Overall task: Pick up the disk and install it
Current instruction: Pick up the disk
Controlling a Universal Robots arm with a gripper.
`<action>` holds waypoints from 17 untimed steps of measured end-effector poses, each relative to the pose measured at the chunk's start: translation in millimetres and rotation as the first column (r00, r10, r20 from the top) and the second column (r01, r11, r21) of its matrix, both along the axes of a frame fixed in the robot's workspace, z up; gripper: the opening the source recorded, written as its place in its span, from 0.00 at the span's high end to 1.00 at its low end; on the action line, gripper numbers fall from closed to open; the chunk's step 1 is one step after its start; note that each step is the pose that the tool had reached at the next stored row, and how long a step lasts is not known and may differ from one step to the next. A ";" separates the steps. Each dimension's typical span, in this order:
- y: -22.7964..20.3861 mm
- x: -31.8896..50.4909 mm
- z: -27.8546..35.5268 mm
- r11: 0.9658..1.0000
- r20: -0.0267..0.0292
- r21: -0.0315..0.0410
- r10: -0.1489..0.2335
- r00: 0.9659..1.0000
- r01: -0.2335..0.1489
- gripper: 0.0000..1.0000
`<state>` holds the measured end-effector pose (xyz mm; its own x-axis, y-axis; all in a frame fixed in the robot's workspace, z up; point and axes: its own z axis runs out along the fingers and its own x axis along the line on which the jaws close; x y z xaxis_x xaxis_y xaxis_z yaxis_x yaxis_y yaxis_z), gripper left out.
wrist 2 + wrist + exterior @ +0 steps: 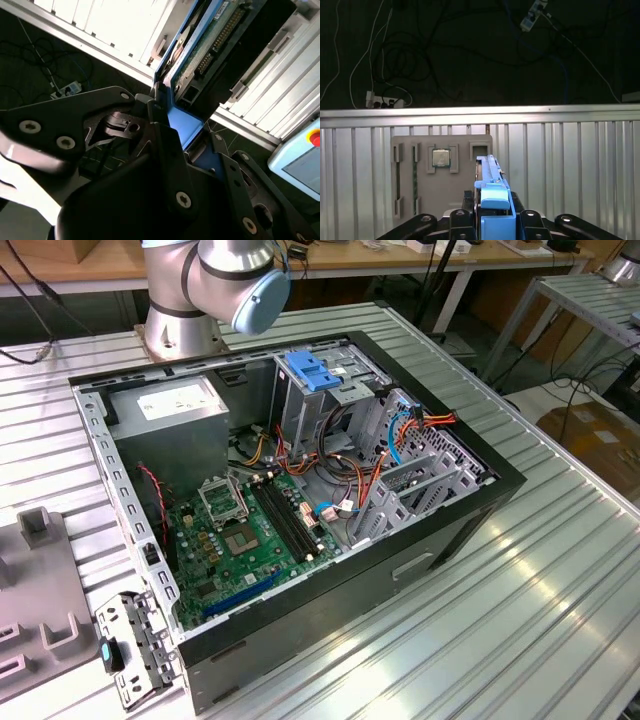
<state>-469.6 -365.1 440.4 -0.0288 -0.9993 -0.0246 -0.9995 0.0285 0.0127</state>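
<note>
Closest to my cameras, the gripper (492, 220) is pinched on the blue carrier end of the disk (489, 172), with a black finger pressed to each side. The disk stands on edge. Its long axis runs straight out from the jaws, with the far end pointing away from the wrist. In the second wrist view the disk (210, 45) shows its green circuit-board face beyond the gripper (167, 130). Past its tip lies a grey fixture plate (420, 200) holding a processor chip (440, 158), on the slatted table (570, 165). In the exterior view, the open computer case (400, 570) sits mid-table. From it, the arm's base (180, 330) stands at eleven o'clock and the fixture plate (40, 590) lies at eight o'clock.
</note>
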 end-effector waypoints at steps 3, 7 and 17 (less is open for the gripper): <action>0.0 0.0 8.3 1.000 0.000 0.000 0.000 1.000 0.000 0.63; 0.0 0.0 20.2 1.000 0.000 0.000 0.000 1.000 0.000 0.63; 0.0 0.1 22.4 1.000 0.000 0.000 0.000 1.000 0.000 0.63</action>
<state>-469.5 -365.1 462.7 -0.0283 -0.9993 -0.0246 -0.9995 0.0280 0.0127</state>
